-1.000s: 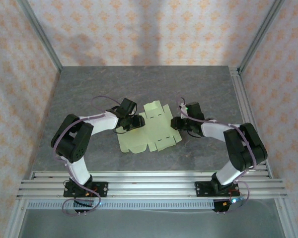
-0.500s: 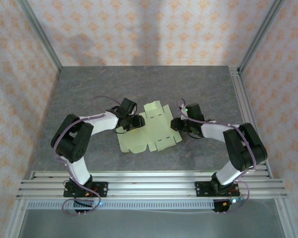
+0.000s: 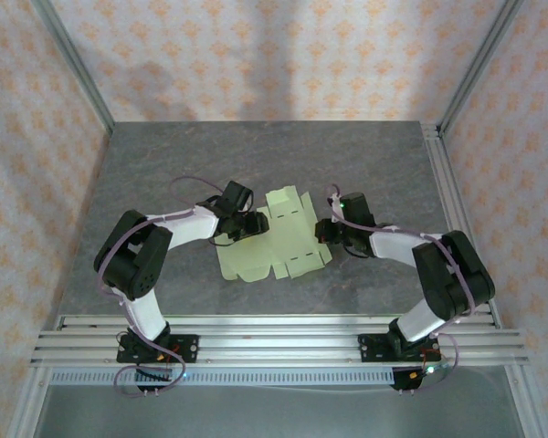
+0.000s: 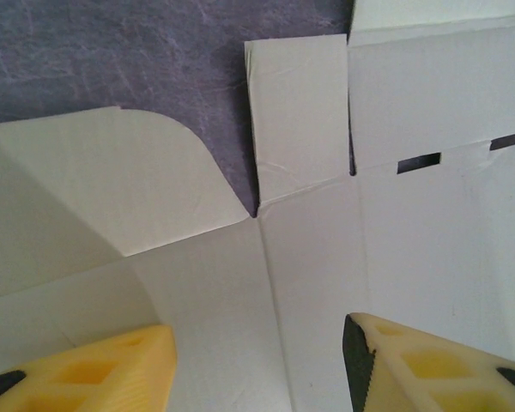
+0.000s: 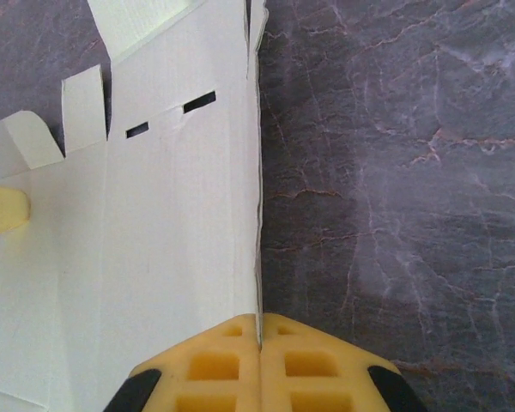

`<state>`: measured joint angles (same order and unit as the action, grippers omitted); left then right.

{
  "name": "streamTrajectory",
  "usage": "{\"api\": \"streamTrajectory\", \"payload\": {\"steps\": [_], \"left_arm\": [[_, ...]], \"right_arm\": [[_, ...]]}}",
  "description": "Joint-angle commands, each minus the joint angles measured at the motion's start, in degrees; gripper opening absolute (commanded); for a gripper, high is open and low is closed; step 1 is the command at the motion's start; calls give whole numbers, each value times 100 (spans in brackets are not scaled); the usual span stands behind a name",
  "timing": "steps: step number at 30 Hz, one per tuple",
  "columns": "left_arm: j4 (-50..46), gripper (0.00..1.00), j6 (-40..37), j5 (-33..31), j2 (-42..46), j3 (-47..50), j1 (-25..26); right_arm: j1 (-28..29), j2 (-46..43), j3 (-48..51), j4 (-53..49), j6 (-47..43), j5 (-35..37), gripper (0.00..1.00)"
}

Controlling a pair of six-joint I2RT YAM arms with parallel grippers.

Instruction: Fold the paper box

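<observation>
1. table [image 3: 164, 173]: the paper box [image 3: 272, 245] lies mid-frame on it, mostly flat.
2. paper box: thin, light, floppy card I reckon. It creases easily, so grab edges or flaps.
3. left arm [image 3: 178, 228] and right arm [image 3: 397, 242]: both bent low, flanking it.
4. right gripper [image 5: 259, 339]: pinched together on its right edge.
5. left gripper [image 4: 257, 365]: fingers apart over the left panel.

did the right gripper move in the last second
Yes, slightly: the right gripper has barely shifted, but its jaws now pinch the sheet's right edge.
</observation>
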<state>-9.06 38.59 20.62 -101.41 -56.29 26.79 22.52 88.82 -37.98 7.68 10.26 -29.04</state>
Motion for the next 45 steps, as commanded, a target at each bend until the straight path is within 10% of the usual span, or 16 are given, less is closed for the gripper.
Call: {"api": "streamTrajectory", "payload": {"steps": [1,29,45], "left_arm": [[-76,57,-45,-93,387,88,63],[-1180,90,-9,-1245,1838,133,-289],[-1335,93,256,-1340,1971,399,-578]], "right_arm": [[156,-173,-209,-426,-366,903,0],[2062,1165,-2094,-1994,-2070,5511,0],[2441,2332,-2977,-1872,-3405,7265,0]]}}
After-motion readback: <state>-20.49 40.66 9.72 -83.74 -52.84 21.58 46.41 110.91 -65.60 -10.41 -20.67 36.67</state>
